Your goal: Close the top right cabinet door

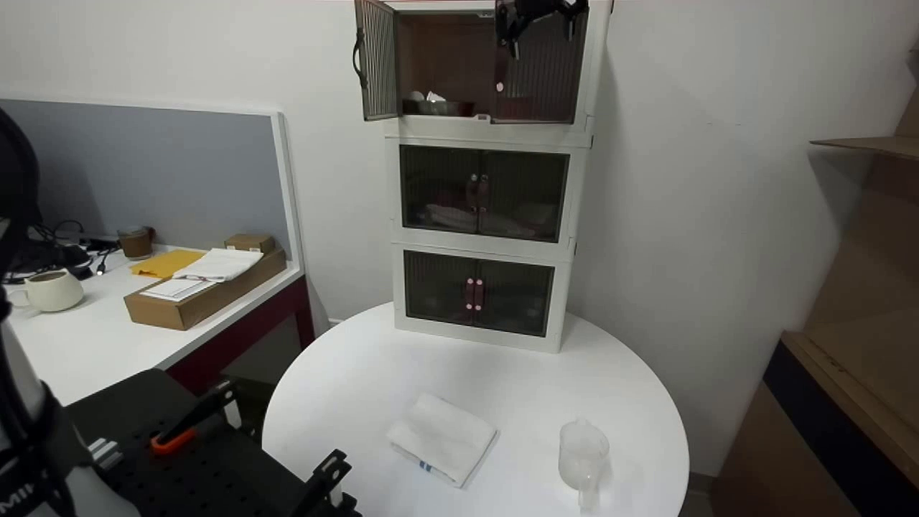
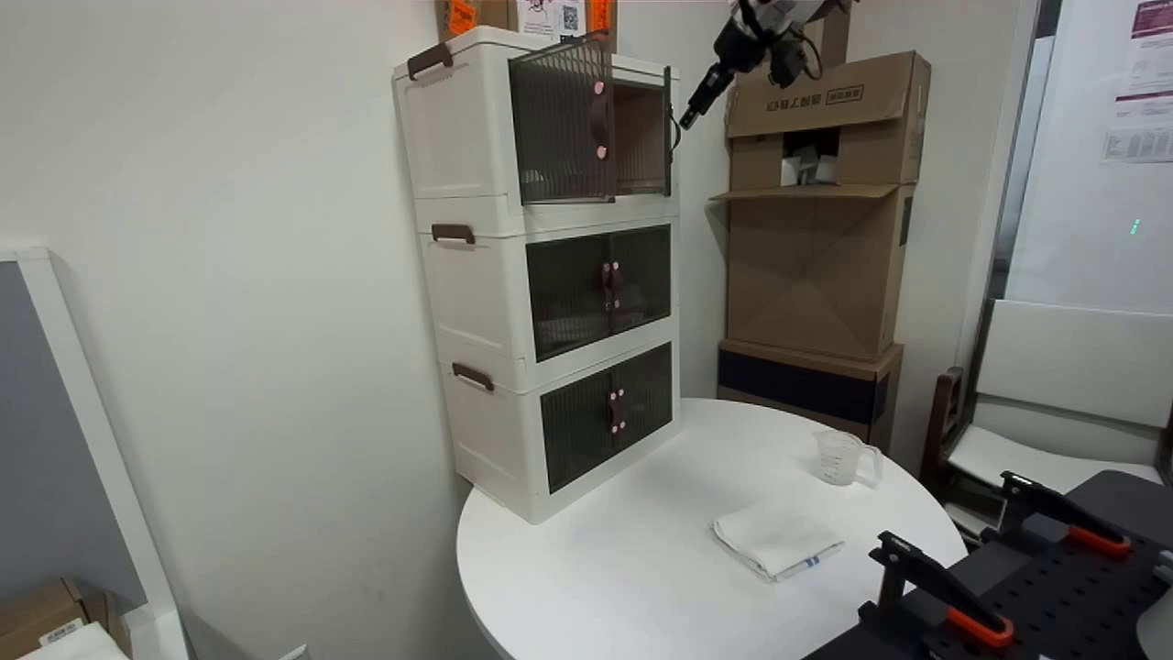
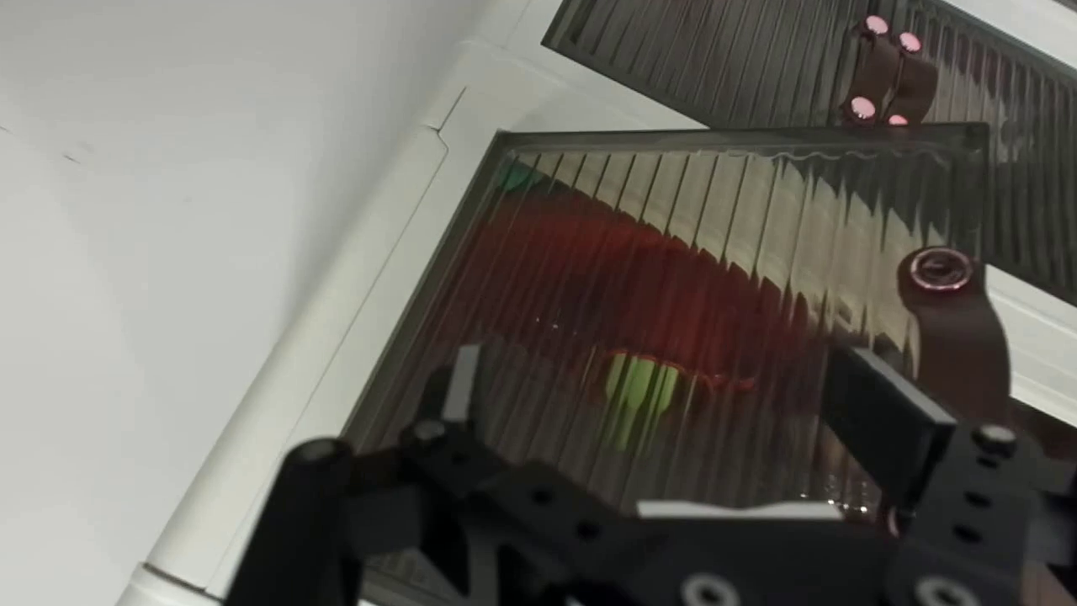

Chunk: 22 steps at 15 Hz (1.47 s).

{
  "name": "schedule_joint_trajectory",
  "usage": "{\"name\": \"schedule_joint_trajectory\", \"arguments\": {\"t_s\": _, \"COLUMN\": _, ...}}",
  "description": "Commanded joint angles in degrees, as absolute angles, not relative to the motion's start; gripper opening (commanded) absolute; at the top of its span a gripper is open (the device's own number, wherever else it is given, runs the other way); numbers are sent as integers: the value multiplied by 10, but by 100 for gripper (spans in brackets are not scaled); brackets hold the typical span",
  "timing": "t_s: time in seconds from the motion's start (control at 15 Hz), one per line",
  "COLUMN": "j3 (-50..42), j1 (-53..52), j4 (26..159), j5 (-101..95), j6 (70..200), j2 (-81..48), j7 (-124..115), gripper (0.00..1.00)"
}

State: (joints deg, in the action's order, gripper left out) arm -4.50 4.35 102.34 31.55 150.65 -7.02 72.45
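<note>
Top right cabinet door (image 3: 698, 278): ribbed, tinted, glossy plastic is observed; strap handle (image 3: 966, 353), smooth. Cabinet walls (image 2: 481, 298): smooth, satin plastic. Gripper (image 3: 660, 370): matt finish is noted. Matt cloth is seen in the towel (image 1: 443, 438), translucent plastic in the measuring cup (image 1: 583, 454), matt cardboard in the boxes (image 2: 806, 270).

In an exterior view there was one three-tier cabinet (image 1: 488, 246) with six tinted doors (image 1: 542, 82) at twelve o'clock, one measuring cup (image 1: 583, 454) at five, one folded towel (image 1: 443, 436) at six, two clamps (image 1: 201, 412) between seven and eight, and two drinking cups (image 1: 56, 291) at nine.
</note>
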Motion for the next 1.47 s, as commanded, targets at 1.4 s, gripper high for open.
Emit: {"name": "schedule_joint_trajectory", "arguments": {"t_s": 1.4, "j3": 20, "j1": 118, "j4": 888, "j5": 264, "j6": 1285, "j2": -149, "j7": 557, "gripper": 100}}
